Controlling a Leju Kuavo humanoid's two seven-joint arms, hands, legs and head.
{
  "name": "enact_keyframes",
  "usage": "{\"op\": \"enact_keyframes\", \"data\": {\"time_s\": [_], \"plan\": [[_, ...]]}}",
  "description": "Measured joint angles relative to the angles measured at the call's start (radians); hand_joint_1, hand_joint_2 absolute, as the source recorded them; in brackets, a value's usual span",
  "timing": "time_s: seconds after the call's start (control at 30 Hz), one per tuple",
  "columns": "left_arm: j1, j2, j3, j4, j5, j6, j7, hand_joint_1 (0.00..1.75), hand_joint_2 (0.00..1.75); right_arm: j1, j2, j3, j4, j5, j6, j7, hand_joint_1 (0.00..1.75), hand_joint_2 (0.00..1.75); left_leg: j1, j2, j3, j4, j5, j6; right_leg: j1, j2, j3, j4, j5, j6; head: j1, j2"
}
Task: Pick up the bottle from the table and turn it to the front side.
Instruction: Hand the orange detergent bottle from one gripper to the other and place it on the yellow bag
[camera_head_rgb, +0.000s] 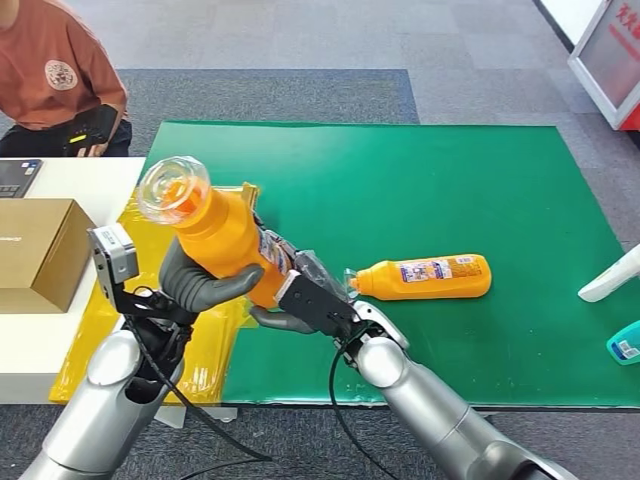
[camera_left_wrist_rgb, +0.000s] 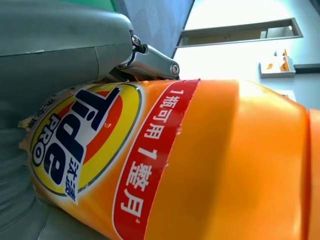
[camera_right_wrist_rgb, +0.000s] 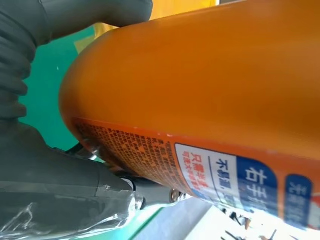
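While both robot hands grip it, left robot hand (camera_head_rgb: 198, 283), right robot hand (camera_head_rgb: 313, 305), orange bottle (camera_head_rgb: 219, 232) tilted, clear cap

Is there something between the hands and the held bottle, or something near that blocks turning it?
Nothing visible. Both the left hand and the right hand grip the bottle directly, lifted above the green mat. The second bottle lies apart, beside the right hand.

Orange bottle (camera_head_rgb: 226, 235) with clear cap, red-yellow-blue label; second orange bottle (camera_head_rgb: 423, 277); green mat (camera_head_rgb: 453, 190)
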Motion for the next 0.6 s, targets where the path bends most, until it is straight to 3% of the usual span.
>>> {"op": "enact_keyframes", "data": {"time_s": [0.47,0.6], "plan": [[0.000,0.025,0.023,0.000,-0.024,0.043,-0.018,1.75,1.75,0.006,0.000,-0.049,0.039,-0.096,-0.007,0.021,0.00,1.75,0.000,0.000,0.000,0.000,0.000,0.000,0.000,0.000,0.000,0.000,0.000,0.000,0.000,0.000],[0.000,0.052,0.044,0.000,-0.145,0.103,-0.032,1.75,1.75,0.018,-0.006,-0.087,0.044,-0.100,-0.029,0.022,0.00,1.75,0.000,0.000,0.000,0.000,0.001,0.000,0.000,0.000,0.000,0.000,0.000,0.000,0.000,0.000]]}}
